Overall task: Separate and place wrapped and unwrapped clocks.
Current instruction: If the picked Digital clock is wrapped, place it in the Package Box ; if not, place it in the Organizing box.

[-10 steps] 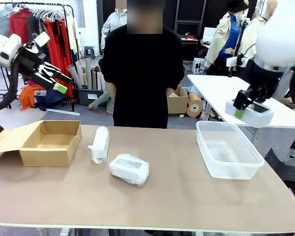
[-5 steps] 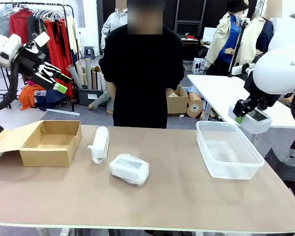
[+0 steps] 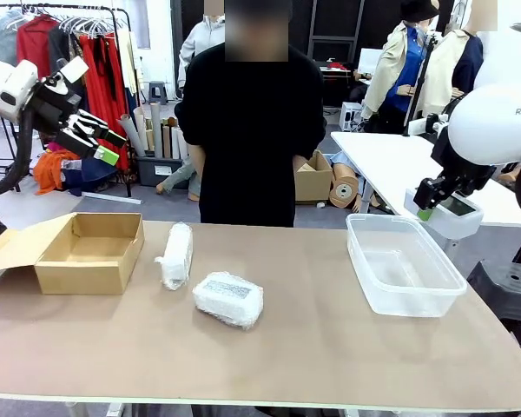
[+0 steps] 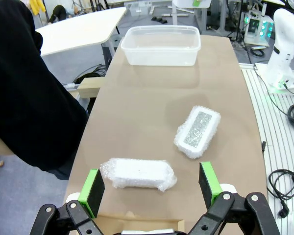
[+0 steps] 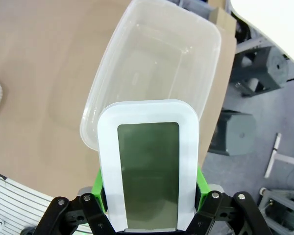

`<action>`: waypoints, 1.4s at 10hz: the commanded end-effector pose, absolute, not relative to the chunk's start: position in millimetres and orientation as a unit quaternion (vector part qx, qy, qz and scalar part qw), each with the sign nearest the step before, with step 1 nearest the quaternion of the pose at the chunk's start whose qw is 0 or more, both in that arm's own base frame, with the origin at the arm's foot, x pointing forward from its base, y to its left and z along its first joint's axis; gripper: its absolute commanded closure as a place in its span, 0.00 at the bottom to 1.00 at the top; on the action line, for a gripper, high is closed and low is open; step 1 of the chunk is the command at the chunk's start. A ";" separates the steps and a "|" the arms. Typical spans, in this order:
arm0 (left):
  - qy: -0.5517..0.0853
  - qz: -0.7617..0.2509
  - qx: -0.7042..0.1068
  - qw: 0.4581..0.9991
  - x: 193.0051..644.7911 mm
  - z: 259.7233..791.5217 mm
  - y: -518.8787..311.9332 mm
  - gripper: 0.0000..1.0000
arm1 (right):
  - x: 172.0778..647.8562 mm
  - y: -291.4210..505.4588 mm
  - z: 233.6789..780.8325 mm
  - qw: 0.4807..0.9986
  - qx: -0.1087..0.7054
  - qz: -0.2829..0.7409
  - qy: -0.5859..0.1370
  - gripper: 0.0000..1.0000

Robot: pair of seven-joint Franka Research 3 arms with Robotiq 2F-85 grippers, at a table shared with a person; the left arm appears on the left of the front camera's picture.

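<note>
My right gripper (image 3: 431,201) is shut on the unwrapped clock (image 3: 452,213), a white block with a grey-green screen (image 5: 148,169), held in the air above the far right corner of the clear plastic tub (image 3: 404,263). The right wrist view looks down past the clock into the tub (image 5: 159,58). Two bubble-wrapped clocks lie on the brown table: one upright-ish near the box (image 3: 177,254) (image 4: 138,173), one flat in the middle (image 3: 228,299) (image 4: 198,131). My left gripper (image 3: 100,139) (image 4: 150,185) hangs open high at the left, above the cardboard box.
An open cardboard box (image 3: 90,251) sits at the table's left end. A person in black (image 3: 252,130) stands at the far edge, hands down. A white table (image 3: 391,156) stands behind on the right, and a clothes rack (image 3: 78,52) at the back left.
The right gripper with the bare clock has dropped slightly and shifted toward the tub's far right corner. The left arm and the wrapped clocks have stayed put.
</note>
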State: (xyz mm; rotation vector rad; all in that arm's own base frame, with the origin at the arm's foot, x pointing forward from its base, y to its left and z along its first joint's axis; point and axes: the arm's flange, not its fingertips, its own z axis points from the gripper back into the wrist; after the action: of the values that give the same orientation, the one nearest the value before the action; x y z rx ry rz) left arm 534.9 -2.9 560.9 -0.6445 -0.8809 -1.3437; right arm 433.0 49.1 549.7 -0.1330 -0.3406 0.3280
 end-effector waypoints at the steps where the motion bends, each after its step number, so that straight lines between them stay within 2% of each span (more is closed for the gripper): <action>1: -0.390 -0.591 -0.282 0.648 533.6 563.1 -3.5 0.00 | 433.1 49.2 549.6 0.970 -0.066 0.162 -0.169 0.82; 4: -0.390 -0.591 -0.282 0.648 533.6 563.1 -3.5 0.00 | 473.2 46.0 504.1 0.981 -0.060 0.065 -0.173 0.82; 8: -0.390 -0.591 -0.282 0.648 533.6 563.1 -3.5 0.00 | 510.5 38.4 459.2 0.979 -0.066 0.012 -0.190 0.82; 14: -0.390 -0.591 -0.282 0.648 533.6 563.1 -3.5 0.00 | 554.4 31.9 409.1 0.983 -0.069 -0.030 -0.166 0.82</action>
State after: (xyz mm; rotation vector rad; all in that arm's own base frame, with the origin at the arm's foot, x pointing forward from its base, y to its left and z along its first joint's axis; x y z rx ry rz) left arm 534.8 -2.9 561.3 -0.6441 -0.8814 -1.3441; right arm 540.8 27.0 410.3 -0.0926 -0.3039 -0.0252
